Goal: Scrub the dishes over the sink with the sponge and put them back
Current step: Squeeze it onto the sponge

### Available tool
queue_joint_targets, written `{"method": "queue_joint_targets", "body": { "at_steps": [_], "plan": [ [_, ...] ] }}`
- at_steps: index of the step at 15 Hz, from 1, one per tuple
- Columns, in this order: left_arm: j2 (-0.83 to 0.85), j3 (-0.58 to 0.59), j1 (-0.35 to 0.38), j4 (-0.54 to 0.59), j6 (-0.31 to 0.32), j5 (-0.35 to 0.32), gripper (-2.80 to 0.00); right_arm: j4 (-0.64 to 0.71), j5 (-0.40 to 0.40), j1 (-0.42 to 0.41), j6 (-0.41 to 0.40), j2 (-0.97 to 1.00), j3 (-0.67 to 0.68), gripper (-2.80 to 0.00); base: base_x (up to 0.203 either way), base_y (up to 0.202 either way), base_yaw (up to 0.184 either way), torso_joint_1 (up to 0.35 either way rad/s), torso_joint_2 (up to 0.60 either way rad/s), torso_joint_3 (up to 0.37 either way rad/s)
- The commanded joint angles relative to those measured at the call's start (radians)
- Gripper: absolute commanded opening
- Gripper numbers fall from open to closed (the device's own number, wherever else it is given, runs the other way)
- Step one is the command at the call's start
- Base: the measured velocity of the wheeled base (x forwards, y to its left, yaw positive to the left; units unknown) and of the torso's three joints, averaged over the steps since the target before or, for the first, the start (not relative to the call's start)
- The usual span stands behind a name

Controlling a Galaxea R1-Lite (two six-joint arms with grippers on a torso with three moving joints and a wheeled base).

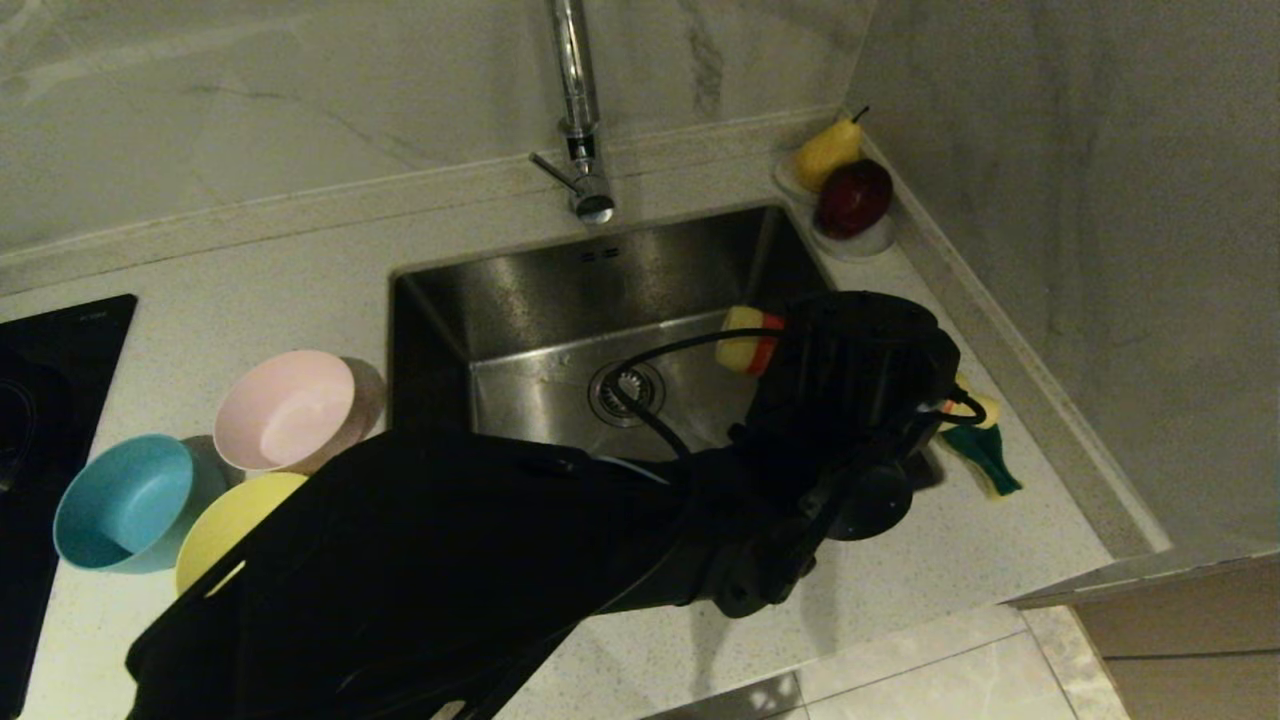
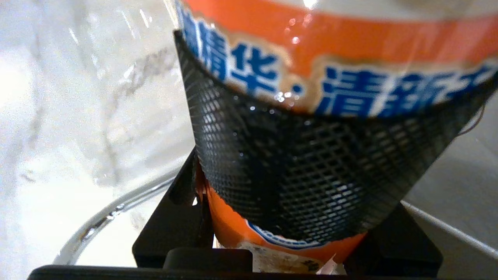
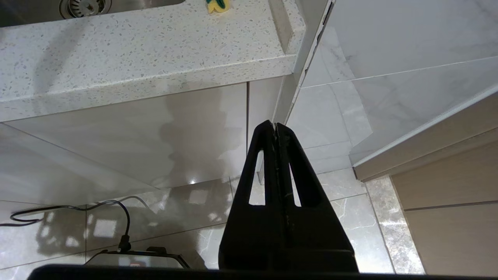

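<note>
Clamped around an orange-and-yellow bottle (image 2: 334, 50), the jaws of the left gripper (image 2: 311, 182) press their black mesh pads against its printed label, while the right gripper (image 3: 275, 128) hangs parked below the counter edge with its two black fingers pressed flat together. Biggest of the task's things is the sink (image 1: 560, 290), a square brushed-steel basin with a round drain strainer (image 1: 627, 392) at its middle and two small overflow slots high on its back wall at twelve o'clock. At nine o'clock from the sink the three bowls sit in a tight cluster on the speckled counter (image 1: 250, 270): the pink bowl (image 1: 290, 410) nearest the basin, the blue bowl (image 1: 125, 500) farther out toward eight o'clock, and the yellow bowl (image 1: 235, 525) partly hidden under the left arm. Smallest is the sponge (image 1: 985, 450), yellow foam with a dark green face, lying on the counter at the sink's four o'clock corner, just beside the arm's wrist. Only the head view shows the bowls, the tap at twelve o'clock and the fruit at one o'clock; in it the bottle appears only as a yellow and orange end poking over the basin. Blue characters on the label appear solely in the left wrist view. Floor tiles, a cable and the cabinet front show up in the right wrist view, along with a distant sliver of sponge (image 3: 218, 5).
</note>
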Motion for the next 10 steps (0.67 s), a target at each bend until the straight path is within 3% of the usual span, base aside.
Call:
{"method": "queue_joint_targets", "body": {
  "at_steps": [1, 3, 10],
  "plan": [
    [0.055, -0.044, 0.005, -0.018, 0.010, 0.022, -2.80, 0.000, 0.000, 0.000, -0.001, 0.001, 0.000, -2.80, 0.000, 0.000, 0.000, 0.000, 0.00, 0.000],
    [0.093, -0.070, 0.004, -0.061, 0.010, 0.063, -2.80, 0.000, 0.000, 0.000, -0.001, 0.001, 0.000, -2.80, 0.000, 0.000, 0.000, 0.000, 0.00, 0.000],
    [0.109, -0.073, 0.005, -0.103, 0.023, 0.074, -2.80, 0.000, 0.000, 0.000, -0.001, 0.001, 0.000, -2.80, 0.000, 0.000, 0.000, 0.000, 0.00, 0.000]
  ]
}}
